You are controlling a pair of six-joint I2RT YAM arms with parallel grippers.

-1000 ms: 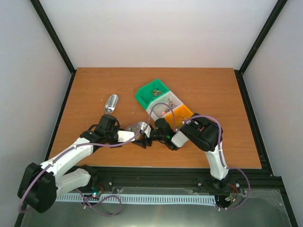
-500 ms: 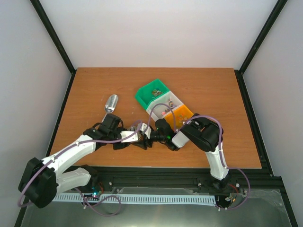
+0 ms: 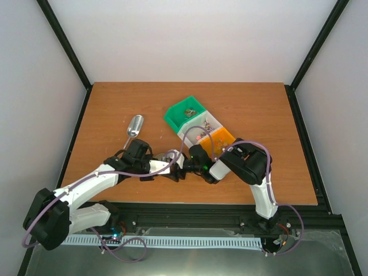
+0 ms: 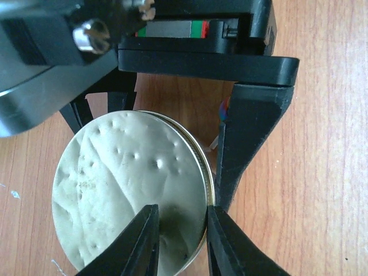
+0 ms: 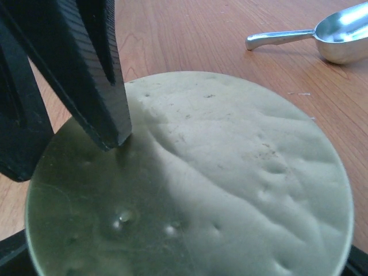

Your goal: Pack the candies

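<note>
The small clear jar with the gold lid (image 3: 171, 155) stands on the table between both grippers. The lid fills the left wrist view (image 4: 126, 195) and the right wrist view (image 5: 201, 184). My right gripper (image 3: 180, 164) grips the jar from the right, and one of its fingers (image 4: 247, 132) presses the jar's side. My left gripper (image 4: 181, 215) is narrowly open astride the lid's rim, one finger (image 5: 106, 86) touching the lid's top and the other outside the rim. A few tiny candies (image 3: 198, 135) lie in the white bin.
The green bin (image 3: 187, 113), white bin (image 3: 202, 126) and orange bin (image 3: 218, 138) sit in a row just behind the right gripper. The metal scoop (image 3: 134, 125) lies left of the bins and also shows in the right wrist view (image 5: 339, 34).
My left arm has shifted a little to the right and its gripper has settled onto the lid. The right arm has hardly moved.
</note>
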